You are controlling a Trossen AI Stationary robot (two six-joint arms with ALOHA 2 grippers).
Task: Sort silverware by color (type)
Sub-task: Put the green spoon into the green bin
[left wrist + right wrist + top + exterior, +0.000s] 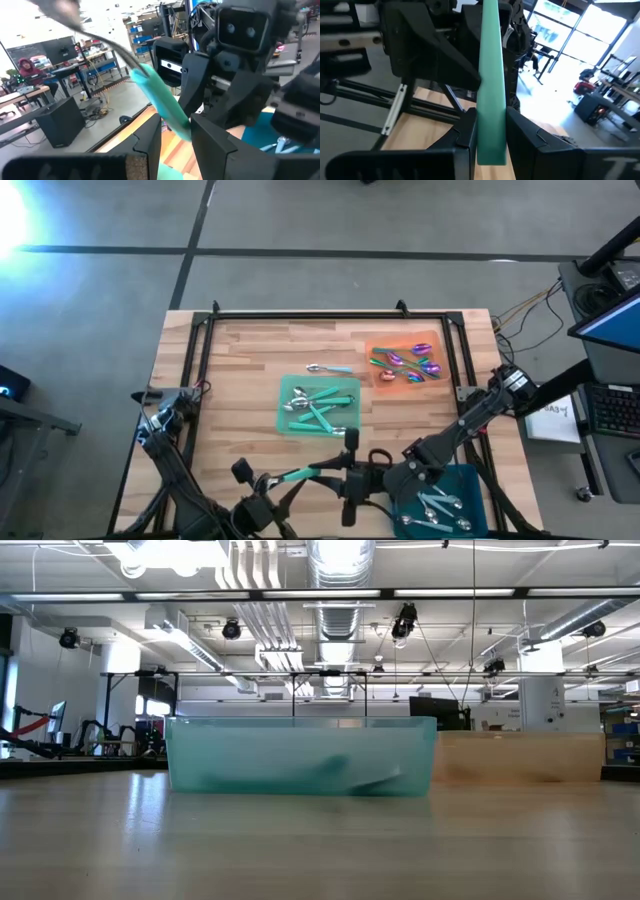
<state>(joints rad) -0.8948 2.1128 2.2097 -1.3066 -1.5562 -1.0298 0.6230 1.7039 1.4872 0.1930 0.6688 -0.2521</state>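
A utensil with a teal handle (305, 473) and a silver head (62, 9) hangs in the air above the table's near edge. My left gripper (176, 142) and my right gripper (491, 145) are both shut on it and face each other. Silver, teal-handled silverware lies in the green tray (283, 405). Iridescent purple-pink pieces lie in the orange tray (375, 342), and silver spoons with light blue handles in the dark teal tray (472, 480). One teal-handled spoon (328, 368) lies flat on the wood beyond the green tray. The low view shows neither gripper. My left gripper pinches the teal handle (172, 120) between its two fingers, coming in level from the table's left. The handle slants up and back past the gripper toward its wrist, head end uppermost, clear of the table. My right gripper pinches the handle's free end (491, 125) between its two fingers, coming in level from the table's right, with the fingers lying along the handle. The handle runs straight out beyond the fingertips toward the left arm. It is lifted clear of the table.
A black frame rail (330, 317) runs round the table's far and side edges. Bare wood lies left of the green tray (240, 380). The green tray's translucent wall (300, 755) fills the middle of the low view.
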